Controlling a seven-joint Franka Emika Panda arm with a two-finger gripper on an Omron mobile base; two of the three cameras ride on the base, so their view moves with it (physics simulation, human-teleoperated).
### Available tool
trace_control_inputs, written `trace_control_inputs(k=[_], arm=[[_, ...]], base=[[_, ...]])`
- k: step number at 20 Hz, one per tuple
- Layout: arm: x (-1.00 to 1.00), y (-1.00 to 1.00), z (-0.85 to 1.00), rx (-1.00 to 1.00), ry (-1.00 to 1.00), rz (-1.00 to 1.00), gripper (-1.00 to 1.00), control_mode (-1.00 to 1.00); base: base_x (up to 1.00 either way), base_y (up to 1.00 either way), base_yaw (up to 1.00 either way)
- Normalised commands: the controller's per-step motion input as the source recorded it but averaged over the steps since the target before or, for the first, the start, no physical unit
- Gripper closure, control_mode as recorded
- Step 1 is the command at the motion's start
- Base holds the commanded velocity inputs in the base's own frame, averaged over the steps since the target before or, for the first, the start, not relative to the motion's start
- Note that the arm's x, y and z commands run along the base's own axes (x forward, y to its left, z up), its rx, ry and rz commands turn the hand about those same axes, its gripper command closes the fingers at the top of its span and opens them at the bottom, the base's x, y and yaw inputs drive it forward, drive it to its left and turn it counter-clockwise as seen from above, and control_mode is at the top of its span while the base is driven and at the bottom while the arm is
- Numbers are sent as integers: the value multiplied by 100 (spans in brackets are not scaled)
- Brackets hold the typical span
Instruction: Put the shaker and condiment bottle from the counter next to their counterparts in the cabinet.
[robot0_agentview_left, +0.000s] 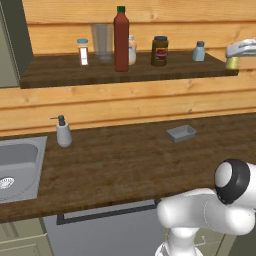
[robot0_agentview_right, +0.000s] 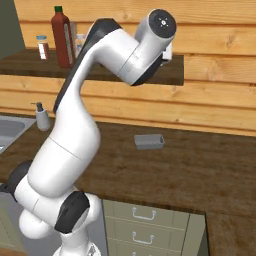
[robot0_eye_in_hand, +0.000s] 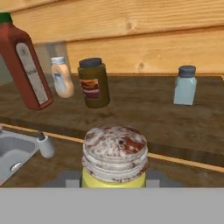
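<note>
The pincer (robot0_agentview_left: 233, 61) is up at the right end of the shelf (robot0_agentview_left: 60, 70). It is pinching the little yellow shaker (robot0_eye_in_hand: 114, 158). In the hand view the shaker's speckled grey cap is very close and hides the pincer's tips. In the left base view the right edge cuts off most of the pincer, and in the right base view the big white arm hides it.

The pale blue shaker (robot0_eye_in_hand: 184, 85) stands on the shelf, just left of the pincer. The red bottle (robot0_agentview_left: 121, 40) already stands on the shelf, further left. The cream bottle (robot0_eye_in_hand: 61, 77) is just behind it and partly hidden in the left base view. A dark brown jar (robot0_agentview_left: 159, 51) stands between the bottles and the blue shaker.

Down on the tabletop (robot0_agentview_left: 125, 165) sit a grey pump bottle (robot0_agentview_left: 63, 132), a small grey tray (robot0_agentview_left: 181, 133) and a sink (robot0_agentview_left: 17, 167) cut off at the left.
</note>
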Motion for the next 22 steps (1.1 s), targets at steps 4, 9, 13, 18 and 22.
trace_control_inputs(k=[4,9,13,18,22], arm=[[8,-9,-13,0,-36,-3,100,-100],[1,-10,-38,0,-45,-3,100,-100],[45,0,-18,0,5,0,100,-100],[59,0,0,0,14,0,100,-100],[44,-4,0,0,7,0,100,-100]], base=[[0,0,0],[0,0,0],[0,0,0],[0,0,0],[0,0,0]])
